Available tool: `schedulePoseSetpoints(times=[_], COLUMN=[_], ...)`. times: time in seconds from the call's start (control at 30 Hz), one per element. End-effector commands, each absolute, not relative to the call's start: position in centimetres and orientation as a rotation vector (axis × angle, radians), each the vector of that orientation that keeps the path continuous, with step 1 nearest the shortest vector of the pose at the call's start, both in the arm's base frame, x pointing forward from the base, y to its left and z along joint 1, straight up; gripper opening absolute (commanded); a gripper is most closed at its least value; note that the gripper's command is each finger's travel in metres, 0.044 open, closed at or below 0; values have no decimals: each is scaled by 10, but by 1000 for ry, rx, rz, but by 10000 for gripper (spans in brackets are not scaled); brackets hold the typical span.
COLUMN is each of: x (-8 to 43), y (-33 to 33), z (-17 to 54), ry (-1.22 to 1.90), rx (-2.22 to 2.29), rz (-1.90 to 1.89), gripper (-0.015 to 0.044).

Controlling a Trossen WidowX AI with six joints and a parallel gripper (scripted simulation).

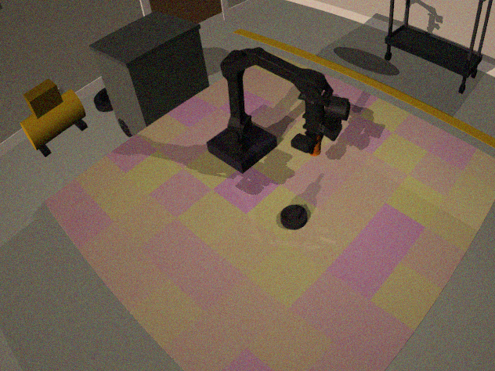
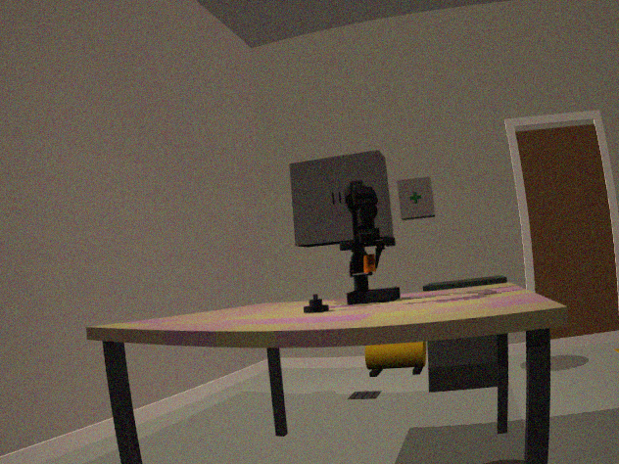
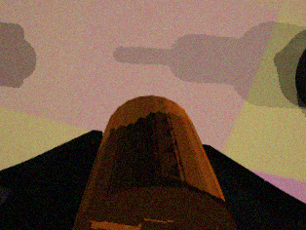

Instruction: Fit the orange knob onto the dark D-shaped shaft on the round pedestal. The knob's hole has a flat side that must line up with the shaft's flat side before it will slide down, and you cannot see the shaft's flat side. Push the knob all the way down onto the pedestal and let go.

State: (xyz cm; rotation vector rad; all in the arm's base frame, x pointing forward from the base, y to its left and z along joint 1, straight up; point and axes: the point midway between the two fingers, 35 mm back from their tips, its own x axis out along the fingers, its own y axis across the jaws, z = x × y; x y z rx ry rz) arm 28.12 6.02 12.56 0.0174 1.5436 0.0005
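So the knob is hanging above the table, with the gripper clamping its sides. The pedestal is standing apart from it, its shaft poking up bare, and the arm is arching over from its base.

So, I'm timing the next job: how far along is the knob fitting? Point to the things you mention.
Done: the claw [image 1: 311,146] [image 2: 368,264] [image 3: 149,147] grips the knob [image 1: 316,148] [image 2: 369,262] [image 3: 151,146], lifted above the table [image 2: 319,338].
In hand: the knob, away from the pedestal [image 1: 294,221] [image 2: 315,308].
Left: carry, align, push down, release; the shaft [image 2: 315,298] stands bare.
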Motion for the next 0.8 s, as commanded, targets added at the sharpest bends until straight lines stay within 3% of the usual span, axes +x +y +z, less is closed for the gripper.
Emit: schedulePoseSetpoints(times=[0.0,0.77], x=[277,301], y=[58,10], z=[144,132], ry=[1537,1532], rx=[15,16], rz=[0,-9], gripper=[0,0])
